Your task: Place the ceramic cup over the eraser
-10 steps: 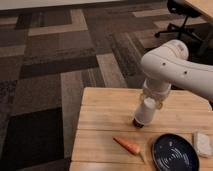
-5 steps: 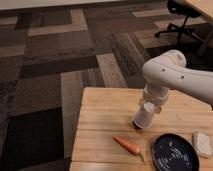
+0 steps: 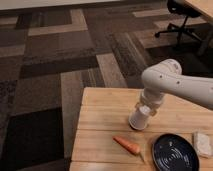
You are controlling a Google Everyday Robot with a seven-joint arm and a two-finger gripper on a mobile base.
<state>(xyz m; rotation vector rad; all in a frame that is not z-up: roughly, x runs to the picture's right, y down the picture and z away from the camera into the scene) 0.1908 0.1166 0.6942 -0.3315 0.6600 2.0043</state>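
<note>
The wooden table [image 3: 100, 120] is being lit softly from above, while the far carpet [image 3: 60, 60] is being left dimmer. A small shadow is being thrown at the base of the ceramic cup [image 3: 138, 120], where the gripper [image 3: 142, 111] is being held near the table's middle.

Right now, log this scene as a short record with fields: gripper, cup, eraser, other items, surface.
gripper: at the cup's top, under the white arm's wrist, above the table's middle
ceramic cup: white, upside down, wide mouth down on or just above the table, slightly tilted
eraser: not visible
carrot: lying in front of the cup, apart from it
dark blue plate: near front right edge
pale block: right of the plate
table: light wooden planks
</note>
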